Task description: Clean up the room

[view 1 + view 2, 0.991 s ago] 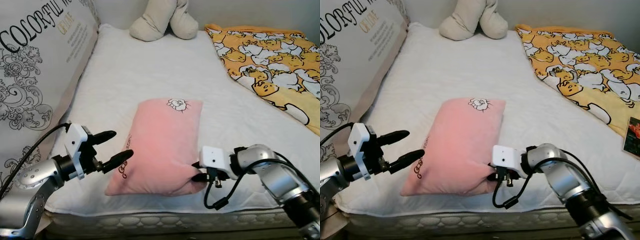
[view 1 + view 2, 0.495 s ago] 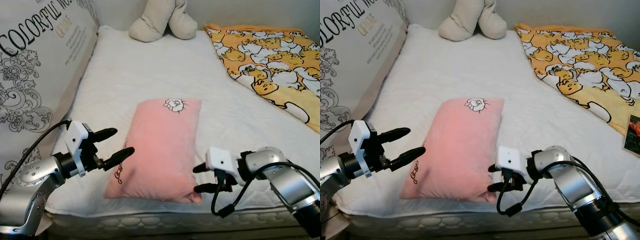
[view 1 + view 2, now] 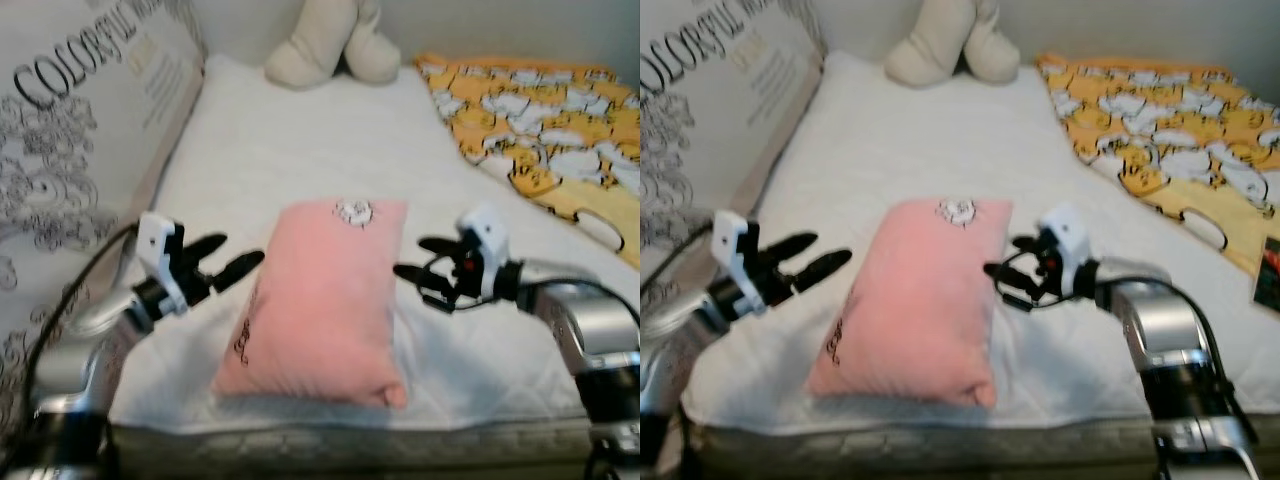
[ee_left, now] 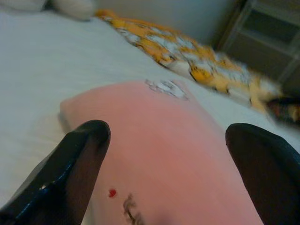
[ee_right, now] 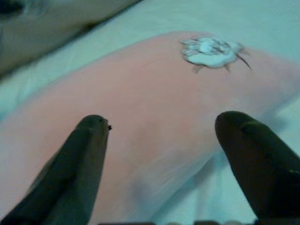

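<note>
Flanking the pink pillow (image 3: 322,292), left hand (image 3: 233,261) and right hand (image 3: 417,266) both gape, touching nothing.

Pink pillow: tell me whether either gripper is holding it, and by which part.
Nothing is held. The left gripper and right gripper flank the pink pillow on the white mattress, jaws open, apart from its sides.
</note>
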Controlling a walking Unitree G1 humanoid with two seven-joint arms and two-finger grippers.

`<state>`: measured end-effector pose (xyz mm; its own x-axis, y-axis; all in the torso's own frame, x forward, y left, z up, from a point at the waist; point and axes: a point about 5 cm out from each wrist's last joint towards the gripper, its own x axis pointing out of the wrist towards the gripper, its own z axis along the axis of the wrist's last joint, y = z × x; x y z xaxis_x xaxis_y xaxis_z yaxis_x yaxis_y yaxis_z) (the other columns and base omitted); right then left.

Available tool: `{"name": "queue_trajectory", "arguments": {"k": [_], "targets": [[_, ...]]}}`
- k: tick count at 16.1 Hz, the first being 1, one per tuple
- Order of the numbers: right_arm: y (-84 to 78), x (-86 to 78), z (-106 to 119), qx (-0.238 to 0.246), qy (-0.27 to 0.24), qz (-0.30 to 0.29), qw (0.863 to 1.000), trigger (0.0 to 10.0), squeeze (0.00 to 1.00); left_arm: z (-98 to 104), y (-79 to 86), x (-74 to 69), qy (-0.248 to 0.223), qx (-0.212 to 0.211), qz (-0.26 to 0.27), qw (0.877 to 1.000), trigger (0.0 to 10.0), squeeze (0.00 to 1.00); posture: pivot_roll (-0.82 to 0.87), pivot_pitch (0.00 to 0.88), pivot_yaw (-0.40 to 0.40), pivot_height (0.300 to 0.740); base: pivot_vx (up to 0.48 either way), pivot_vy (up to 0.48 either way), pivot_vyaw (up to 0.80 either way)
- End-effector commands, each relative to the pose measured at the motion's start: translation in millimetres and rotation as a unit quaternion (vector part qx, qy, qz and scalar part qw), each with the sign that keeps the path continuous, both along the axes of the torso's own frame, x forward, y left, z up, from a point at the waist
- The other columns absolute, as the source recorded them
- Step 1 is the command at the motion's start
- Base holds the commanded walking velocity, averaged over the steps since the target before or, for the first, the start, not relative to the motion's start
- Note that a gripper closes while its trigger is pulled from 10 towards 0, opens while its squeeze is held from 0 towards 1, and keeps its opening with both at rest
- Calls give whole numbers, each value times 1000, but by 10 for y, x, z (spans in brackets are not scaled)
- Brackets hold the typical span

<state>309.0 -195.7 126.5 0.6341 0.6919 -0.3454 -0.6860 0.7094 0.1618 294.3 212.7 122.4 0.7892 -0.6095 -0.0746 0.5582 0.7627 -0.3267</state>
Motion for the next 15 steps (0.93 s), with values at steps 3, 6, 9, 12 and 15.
{"name": "queue_trajectory", "arguments": {"k": [3, 6, 9, 12, 15], "targets": [[-44, 47, -65, 107, 43, -54, 992, 10000, 1000, 61, 118, 230, 43, -110, 43, 992, 10000, 1000, -65, 0, 19, 740, 0, 0, 0], [-145, 2, -304, 194, 108, -77, 972, 10000, 1000, -18, 154, 200, 86, -175, -25, 980, 10000, 1000, -75, 0, 33, 740, 0, 0, 0], [-335, 15, -535, 164, 150, -141, 965, 10000, 1000, -233, 165, 201, 118, -142, -16, 983, 10000, 1000, -70, 0, 24, 740, 0, 0, 0], [-348, 6, -553, 222, 180, -139, 948, 10000, 1000, -453, 116, 168, 153, -169, 6, 974, 10000, 1000, -69, 29, -2, 740, 0, 0, 0], [-213, 16, -642, 261, 206, -138, 933, 10000, 1000, -661, -41, 135, 167, -180, 22, 969, 10000, 1000, -82, 58, -4, 740, 0, 0, 0]]}}
